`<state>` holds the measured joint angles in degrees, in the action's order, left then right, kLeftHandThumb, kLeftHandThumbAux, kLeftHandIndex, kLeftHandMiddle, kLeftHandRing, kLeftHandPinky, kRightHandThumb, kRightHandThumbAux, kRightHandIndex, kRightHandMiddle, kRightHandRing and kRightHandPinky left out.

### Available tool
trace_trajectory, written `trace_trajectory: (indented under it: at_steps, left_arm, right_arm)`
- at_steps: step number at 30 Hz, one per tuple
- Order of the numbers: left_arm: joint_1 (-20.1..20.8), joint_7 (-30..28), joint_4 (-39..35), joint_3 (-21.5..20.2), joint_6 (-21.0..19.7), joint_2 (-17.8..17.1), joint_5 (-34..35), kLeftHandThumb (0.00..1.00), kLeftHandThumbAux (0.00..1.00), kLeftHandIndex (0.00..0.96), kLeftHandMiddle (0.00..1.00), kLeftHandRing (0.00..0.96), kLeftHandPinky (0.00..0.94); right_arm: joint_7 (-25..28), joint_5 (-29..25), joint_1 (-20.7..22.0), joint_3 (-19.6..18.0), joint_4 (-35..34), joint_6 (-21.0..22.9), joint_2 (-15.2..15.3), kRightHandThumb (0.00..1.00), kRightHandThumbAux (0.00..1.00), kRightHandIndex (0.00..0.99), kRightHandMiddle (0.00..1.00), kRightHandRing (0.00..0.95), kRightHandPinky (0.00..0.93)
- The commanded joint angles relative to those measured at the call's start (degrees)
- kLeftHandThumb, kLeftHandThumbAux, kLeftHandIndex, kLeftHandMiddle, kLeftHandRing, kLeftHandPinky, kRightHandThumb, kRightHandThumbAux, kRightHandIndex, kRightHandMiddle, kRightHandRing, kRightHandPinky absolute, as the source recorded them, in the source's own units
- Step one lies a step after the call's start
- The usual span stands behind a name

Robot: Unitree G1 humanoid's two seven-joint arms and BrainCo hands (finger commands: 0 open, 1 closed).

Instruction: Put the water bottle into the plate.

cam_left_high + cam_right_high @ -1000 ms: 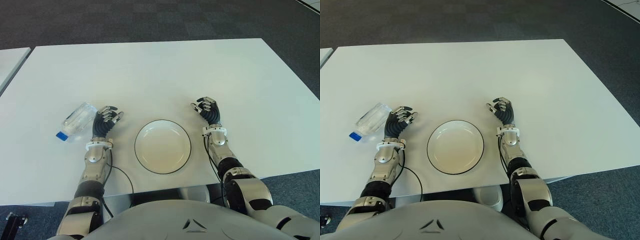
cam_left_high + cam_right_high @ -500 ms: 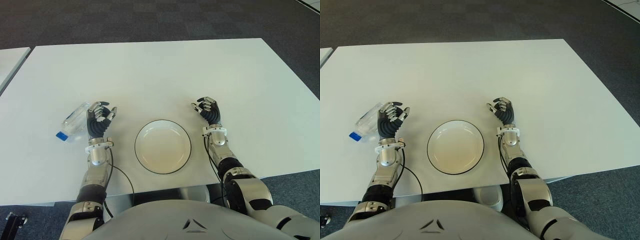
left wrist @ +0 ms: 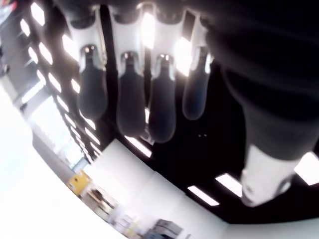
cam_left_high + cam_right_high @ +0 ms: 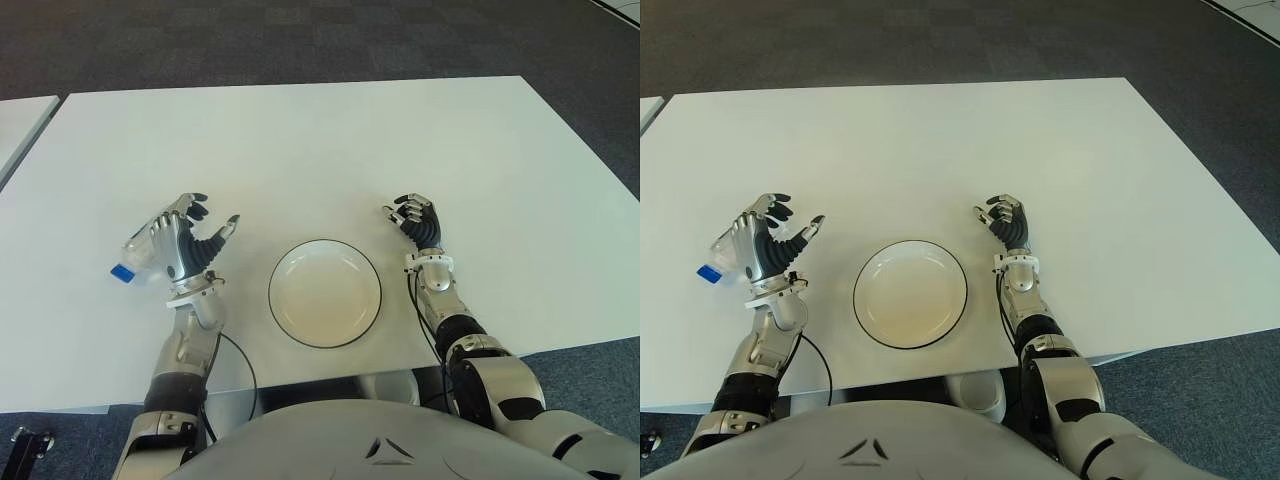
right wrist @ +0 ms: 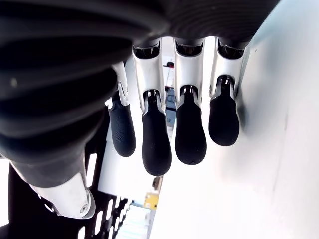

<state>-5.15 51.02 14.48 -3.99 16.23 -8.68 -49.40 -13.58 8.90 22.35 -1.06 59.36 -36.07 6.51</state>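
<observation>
A clear water bottle [image 4: 138, 252] with a blue cap [image 4: 121, 271] lies on its side on the white table [image 4: 300, 150], left of the plate. My left hand [image 4: 200, 232] is raised over the bottle and covers most of it. Its fingers [image 3: 132, 97] are partly curled and hold nothing. The white plate [image 4: 325, 295] with a dark rim sits empty near the table's front edge, between my two hands. My right hand [image 4: 415, 216] shows to the right of the plate, with its fingers [image 5: 157, 139] relaxed and nothing in them.
A second white table [image 4: 20, 120] shows at the far left edge. Dark carpet [image 4: 300, 40] lies beyond the table. A black cable [image 4: 238, 352] loops from my left wrist over the table's front edge.
My left hand has risen and turned towards the bottle. The bottle, the plate and my right hand have stayed where they were.
</observation>
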Motion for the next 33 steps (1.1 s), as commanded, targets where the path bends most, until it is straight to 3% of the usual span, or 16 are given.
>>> trace_trajectory:
  at_steps: [1, 2, 4, 7, 11, 17, 21, 26, 33]
  left_arm:
    - [-1.49, 2.38, -2.81, 1.64, -5.72, -1.09, -3.77, 0.640, 0.718, 0.351, 0.276, 0.268, 0.263]
    - [-1.40, 3.43, -2.67, 1.48, -6.92, -1.62, -4.37, 0.560, 0.714, 0.273, 0.244, 0.239, 0.235]
    - [-0.86, 5.67, -1.36, 1.28, -8.83, -2.61, -5.10, 0.521, 0.652, 0.161, 0.179, 0.176, 0.166]
    - [-0.41, 7.62, -0.68, 1.68, -11.15, -2.79, -5.51, 0.550, 0.560, 0.067, 0.101, 0.096, 0.080]
    - [-0.28, 9.02, -1.65, 2.06, -15.58, -1.63, -5.45, 0.597, 0.463, 0.017, 0.031, 0.029, 0.022]
    - [0.48, 7.43, -1.17, 1.81, -22.99, -0.75, -4.25, 0.619, 0.298, 0.001, 0.003, 0.003, 0.002]
    - [2.10, 4.03, 1.64, 1.24, -28.40, -2.32, -3.37, 0.608, 0.225, 0.000, 0.000, 0.000, 0.000]
    - [4.90, -0.67, 4.12, 1.96, -38.06, -3.25, -4.66, 0.597, 0.149, 0.000, 0.000, 0.000, 0.000]
    - [9.99, -2.08, 12.23, 2.31, -41.86, -6.11, -1.79, 0.573, 0.125, 0.000, 0.000, 0.000, 0.000]
  right_arm:
    - [-0.12, 0.29, -0.86, 0.35, 1.36, 0.29, -0.51, 0.709, 0.729, 0.434, 0.667, 0.675, 0.667]
    - [-0.23, 0.38, -0.86, 0.40, 1.36, 0.31, -0.51, 0.709, 0.729, 0.434, 0.666, 0.674, 0.666]
    - [-0.42, 0.54, -0.86, 0.50, 1.34, 0.39, -0.52, 0.709, 0.729, 0.434, 0.666, 0.673, 0.662]
    - [-0.51, 0.59, -0.86, 0.56, 1.31, 0.43, -0.56, 0.709, 0.729, 0.434, 0.666, 0.672, 0.654]
    - [-0.41, 0.43, -0.88, 0.55, 1.22, 0.42, -0.64, 0.709, 0.729, 0.434, 0.666, 0.673, 0.655]
    - [-0.02, 0.23, -0.95, 0.50, 1.08, 0.27, -0.70, 0.709, 0.729, 0.433, 0.668, 0.676, 0.660]
    - [-0.18, 0.29, -0.99, 0.49, 1.02, 0.19, -0.72, 0.709, 0.729, 0.433, 0.669, 0.678, 0.647]
    - [-0.28, 0.40, -0.89, 0.50, 1.15, 0.31, -0.60, 0.709, 0.729, 0.433, 0.671, 0.681, 0.667]
    - [-0.71, 0.65, -0.82, 0.60, 1.30, 0.23, -0.51, 0.709, 0.729, 0.433, 0.671, 0.676, 0.655]
